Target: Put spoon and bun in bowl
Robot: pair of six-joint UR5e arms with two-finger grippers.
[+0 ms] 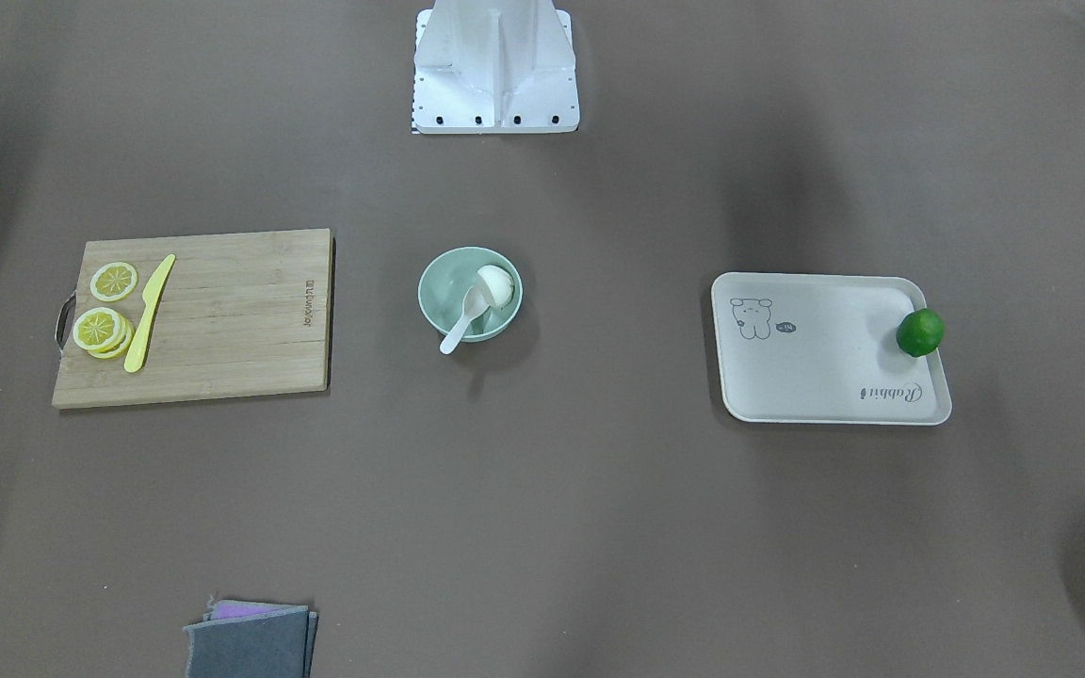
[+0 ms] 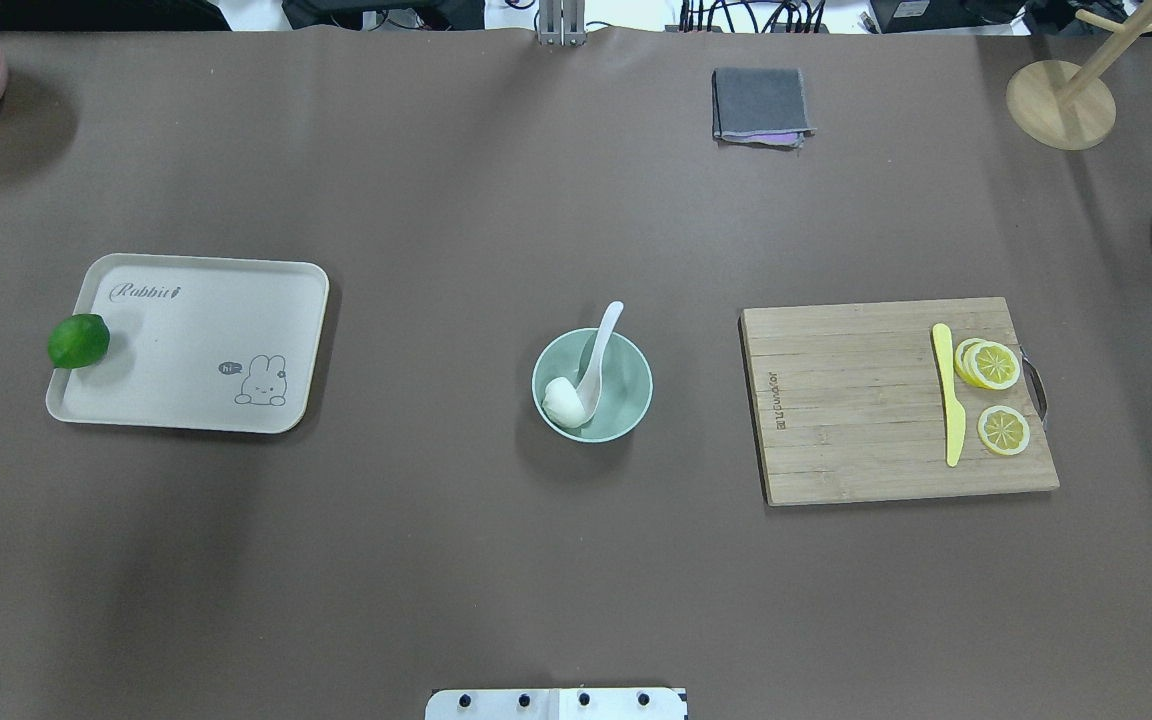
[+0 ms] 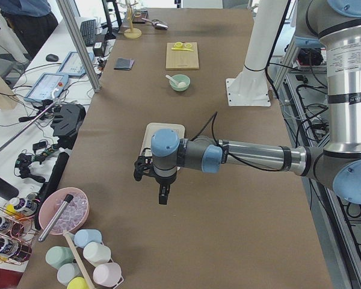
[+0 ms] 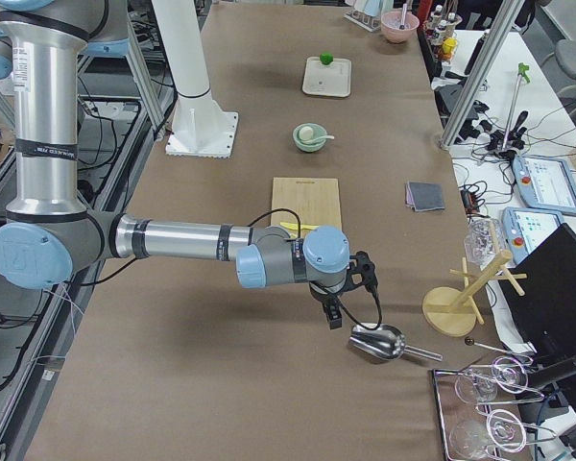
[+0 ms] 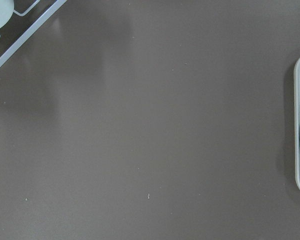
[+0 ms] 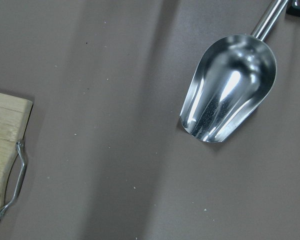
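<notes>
The mint-green bowl (image 2: 636,385) stands at the table's middle, also in the front view (image 1: 436,273). The white bun (image 2: 564,402) lies inside it against the wall, as the front view (image 1: 497,284) shows. The white spoon (image 2: 601,350) rests with its scoop in the bowl beside the bun and its handle over the rim (image 1: 463,320). My left gripper (image 3: 162,195) hangs over the table's left end, far from the bowl. My right gripper (image 4: 334,314) hangs over the right end near a metal scoop. Both show only in side views, so I cannot tell if they are open or shut.
A beige tray (image 2: 196,345) with a lime (image 2: 78,340) lies left of the bowl. A wooden board (image 2: 866,400) with lemon slices (image 2: 994,365) and a yellow knife (image 2: 951,405) lies right. A grey cloth (image 2: 761,105), metal scoop (image 6: 230,87) and wooden stand (image 2: 1061,100) sit farther off.
</notes>
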